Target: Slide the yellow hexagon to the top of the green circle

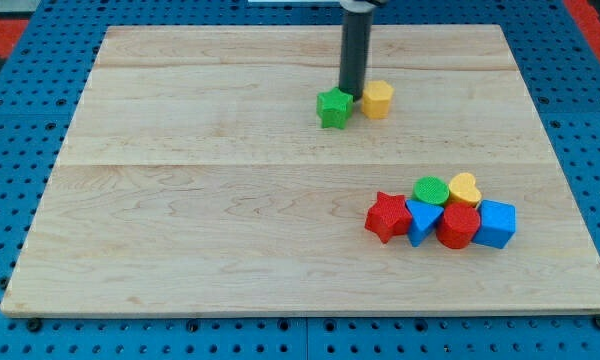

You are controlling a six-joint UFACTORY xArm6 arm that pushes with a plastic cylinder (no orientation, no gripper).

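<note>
The yellow hexagon lies near the top middle of the wooden board. A green star lies just to its left. My tip stands between them, at the hexagon's left edge and the star's upper right. The green circle lies at the lower right, at the top of a cluster of blocks, far from the hexagon.
The cluster at the lower right also holds a yellow heart, a red star, a blue triangle, a red circle and a blue cube. A blue pegboard surrounds the board.
</note>
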